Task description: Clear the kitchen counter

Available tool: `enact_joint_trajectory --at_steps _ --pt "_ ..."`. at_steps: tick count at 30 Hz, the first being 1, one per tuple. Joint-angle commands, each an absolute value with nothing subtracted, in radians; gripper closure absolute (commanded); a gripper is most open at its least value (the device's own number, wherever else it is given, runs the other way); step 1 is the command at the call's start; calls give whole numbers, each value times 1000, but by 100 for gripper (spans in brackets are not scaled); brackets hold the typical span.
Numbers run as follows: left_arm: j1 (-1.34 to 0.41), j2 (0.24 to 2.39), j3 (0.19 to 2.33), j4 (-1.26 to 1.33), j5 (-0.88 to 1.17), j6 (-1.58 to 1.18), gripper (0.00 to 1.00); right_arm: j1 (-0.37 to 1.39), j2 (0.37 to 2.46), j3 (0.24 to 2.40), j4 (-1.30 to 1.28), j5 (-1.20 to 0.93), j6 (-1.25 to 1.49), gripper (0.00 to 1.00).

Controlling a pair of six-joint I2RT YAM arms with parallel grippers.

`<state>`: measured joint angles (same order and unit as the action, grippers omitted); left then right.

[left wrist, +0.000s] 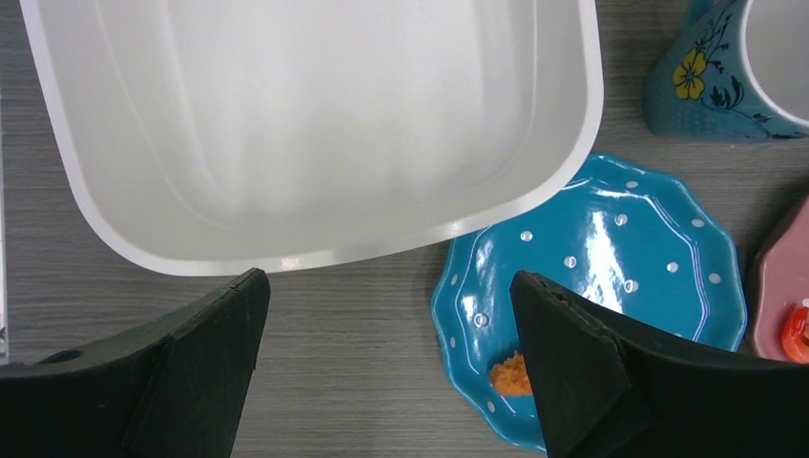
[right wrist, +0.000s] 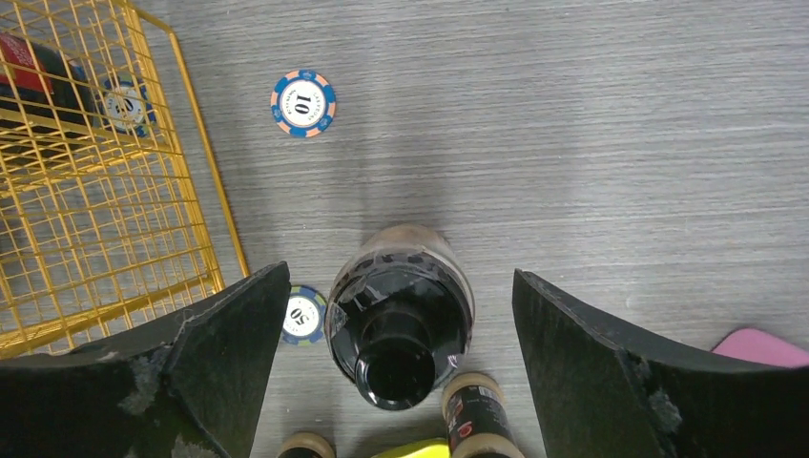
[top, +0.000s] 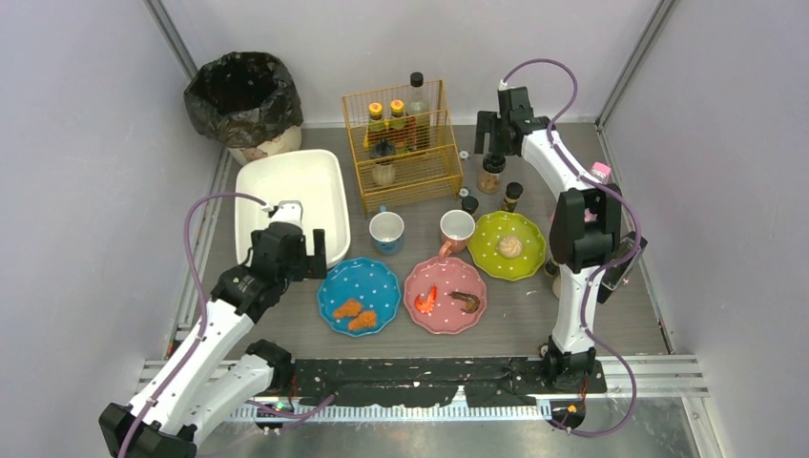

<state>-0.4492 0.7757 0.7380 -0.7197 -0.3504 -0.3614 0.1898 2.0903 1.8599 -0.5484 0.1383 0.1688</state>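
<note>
Both pincers spread apart above the grey wood-grain counter (top: 520,329), which runs wall to wall under the arms.
The left pincer (left wrist: 389,286) hangs over the near rim of the white rectangular plastic tub (left wrist: 315,253) and the blue dotted scalloped plate (left wrist: 611,248). Beside the yellow wire basket (right wrist: 95,219), the right pincer (right wrist: 401,281) straddles a black-lidded glass jar (right wrist: 401,324) without touching it.

Blue mug (left wrist: 706,88) cropped at top corner, pink plate (left wrist: 777,286) cut by right edge, white tub (left wrist: 534,114) clipped above

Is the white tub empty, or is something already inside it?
Empty: the tub shows only its bare white floor from above, and the left wrist view shows nothing inside either.
</note>
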Motion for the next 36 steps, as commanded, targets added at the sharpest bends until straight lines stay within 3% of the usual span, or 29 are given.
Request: enact_joint_trajectory --at_steps 1,8,21,23,31,36 --pt "-446 783 783 -656 -411 -333 0 193 2111 1911 -530 122 137 10" --pt "-446 821 832 -642 -535 -204 0 194 2116 1889 -558 123 122 20" --pt "-447 849 790 -560 -572 -186 0 194 2060 1835 -577 84 110 22" --pt "-448 848 788 -558 -576 -186 0 194 2055 1834 -584 81 111 28" --pt "-446 851 784 -551 -583 -181 0 193 1976 1825 -604 98 92 71" --pt "-446 855 785 -549 -583 -180 0 202 1883 1864 -630 121 73 82"
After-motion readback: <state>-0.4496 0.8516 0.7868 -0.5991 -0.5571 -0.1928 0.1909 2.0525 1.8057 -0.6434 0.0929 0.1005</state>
